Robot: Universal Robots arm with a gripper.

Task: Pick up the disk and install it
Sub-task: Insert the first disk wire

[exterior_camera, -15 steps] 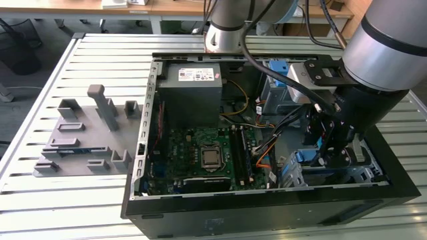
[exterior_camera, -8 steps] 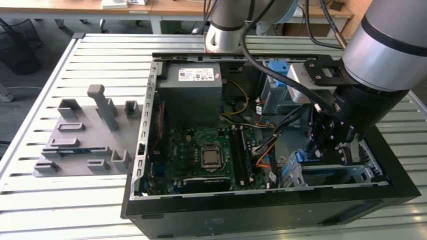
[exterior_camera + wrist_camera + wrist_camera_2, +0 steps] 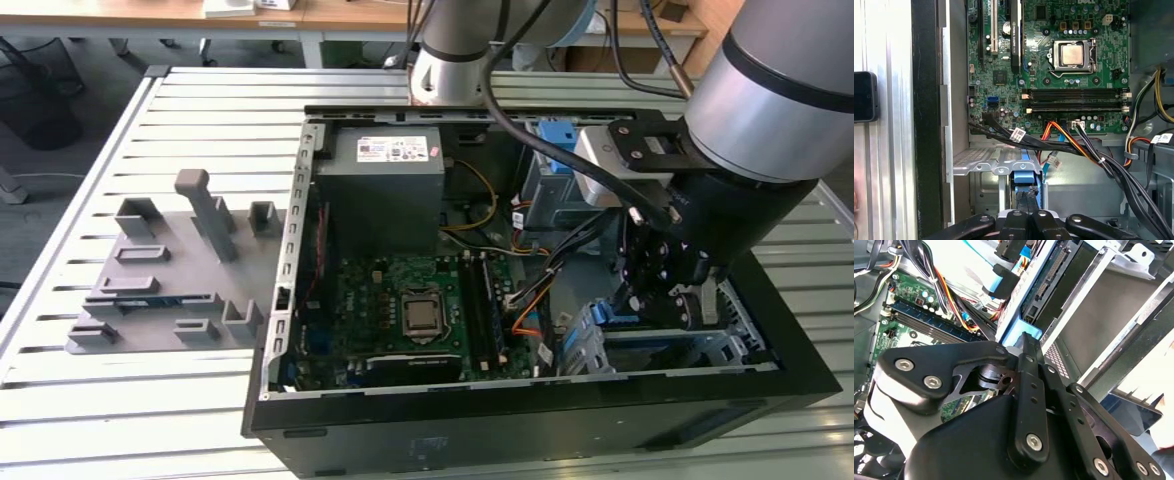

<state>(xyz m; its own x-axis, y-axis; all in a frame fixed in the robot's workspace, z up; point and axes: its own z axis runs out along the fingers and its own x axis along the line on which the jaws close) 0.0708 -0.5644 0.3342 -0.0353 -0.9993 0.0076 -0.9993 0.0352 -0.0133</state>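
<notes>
While the claw (image 3: pixel 1025 197) sits low inside the open computer case (image 3: pixel 507 425) on the slatted counter (image 3: pixel 200 110), its fingers (image 3: pixel 1020 206) are pinched close on the disk (image 3: pixel 1027 180), held edge-on by its blue bracket at the mouth of the metal drive cage (image 3: pixel 986 162). Black and orange cables (image 3: pixel 1074 147) cross between cage and motherboard (image 3: pixel 1064 85), passing near the claw.

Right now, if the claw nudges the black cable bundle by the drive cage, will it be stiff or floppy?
The black cable bundle probably gives way: it runs in loose curves over the drive cage. It may spring back somewhat, since one end looks plugged into the motherboard. The thin orange cable beside it seems softer still.
</notes>
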